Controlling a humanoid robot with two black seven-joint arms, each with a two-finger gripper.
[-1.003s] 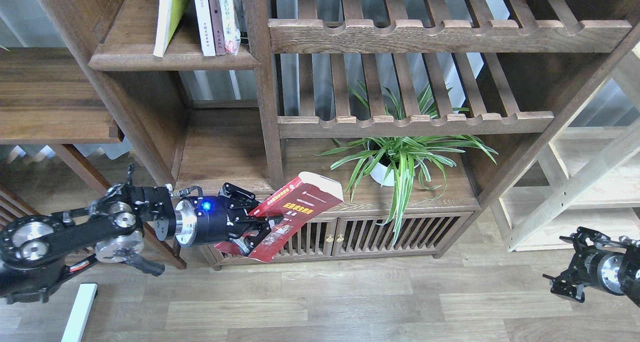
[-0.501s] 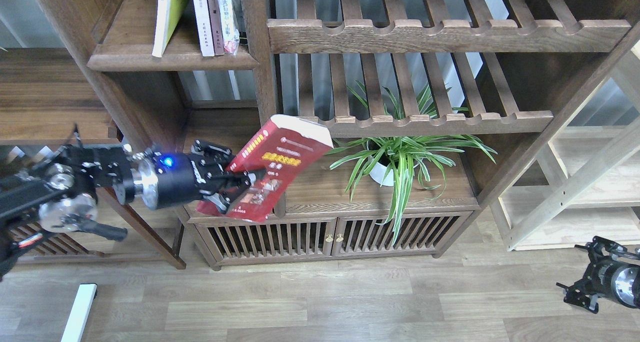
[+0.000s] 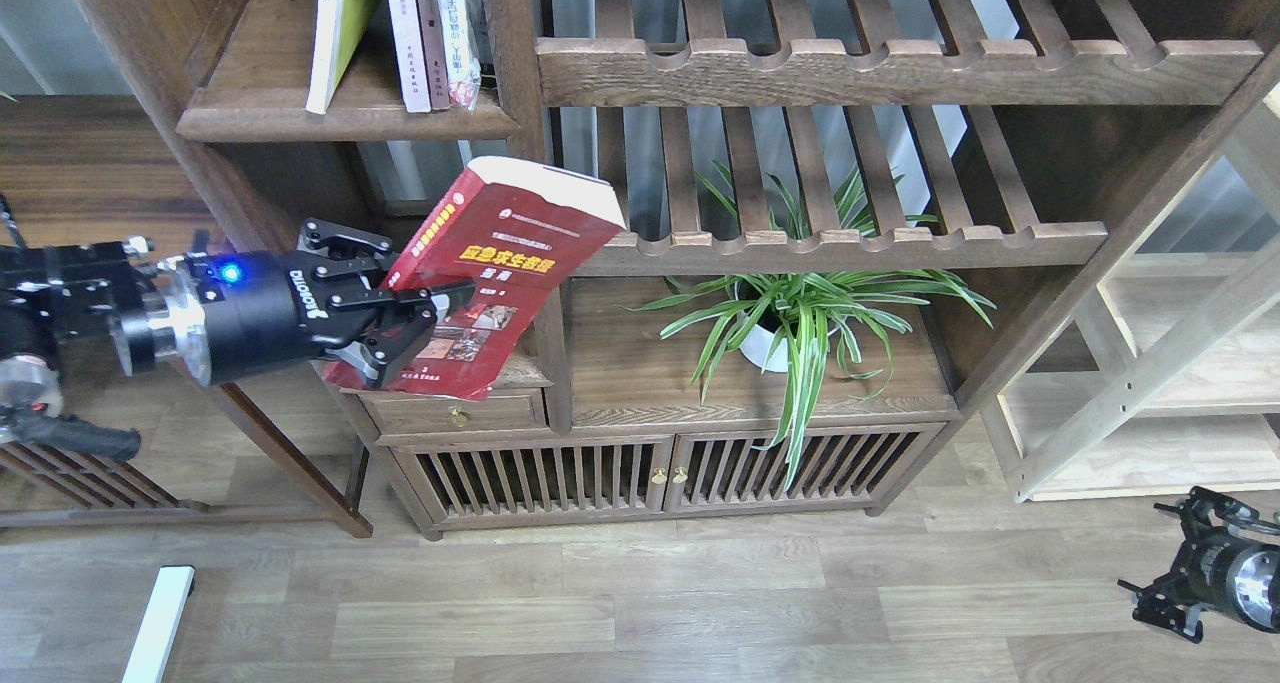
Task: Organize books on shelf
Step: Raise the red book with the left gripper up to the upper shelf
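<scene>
One red book (image 3: 500, 273) clamped at its lower end by left gripper (image 3: 405, 325), tilted, below the shelf (image 3: 345, 118) front lip. Advised: raise clear of lip, upright before insertion. Right gripper (image 3: 1165, 583): state indeterminable.

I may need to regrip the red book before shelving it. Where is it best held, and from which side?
Grip the red book at its lower cover edge, from the left, as the left pincer does now: one finger on the front cover, the other behind. The book is tilted, its thick page block up and right, which leaves the top end free to enter the shelf.
</scene>
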